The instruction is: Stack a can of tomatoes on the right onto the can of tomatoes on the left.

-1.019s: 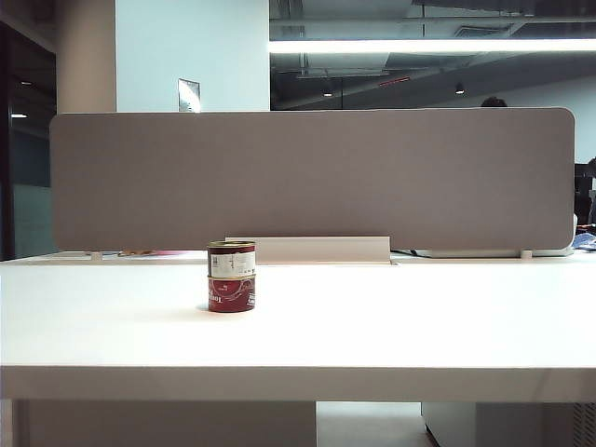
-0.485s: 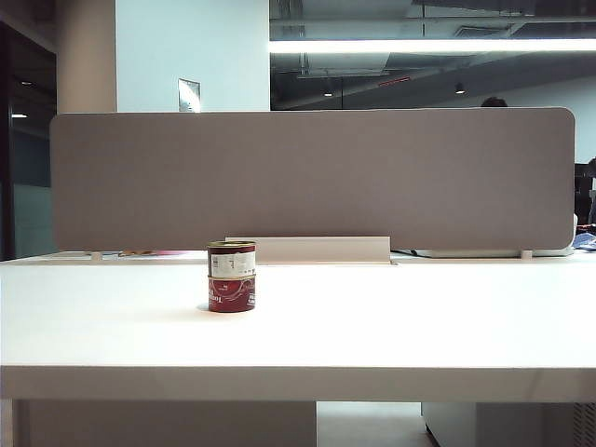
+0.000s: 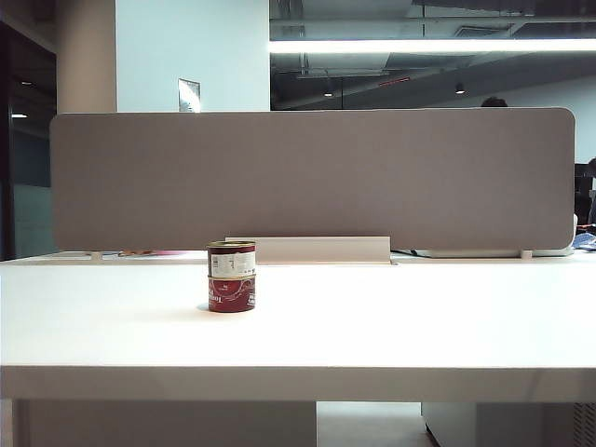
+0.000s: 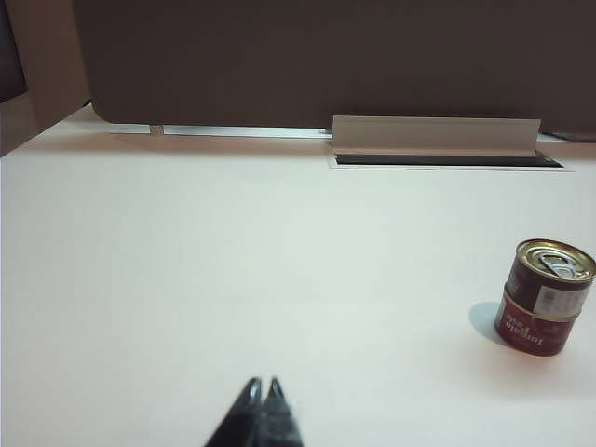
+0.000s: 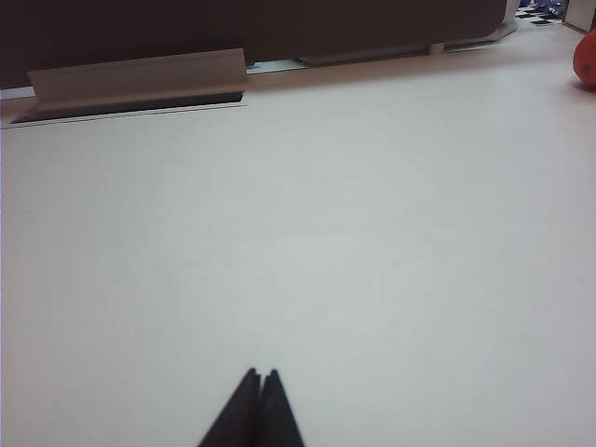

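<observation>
Lower can [image 3: 231, 294]: white lettering on the red label, too small and blurred to read in either view. Upper can [image 3: 231, 259]: white label panel with fine print, illegible. Wall sign [image 3: 189, 95] behind the partition: a framed notice, content not legible. No brand, number or word could be made out.

Open-plan office, at a white desk.

A grey fabric divider screen [image 3: 312, 177] stood along the back of the white desk [image 3: 372, 326], with a cable-tray flap [image 3: 312, 250] at its foot; behind it ran a strip ceiling light [image 3: 428, 46], exposed dark ceiling and a white pillar [image 3: 191, 56].
</observation>
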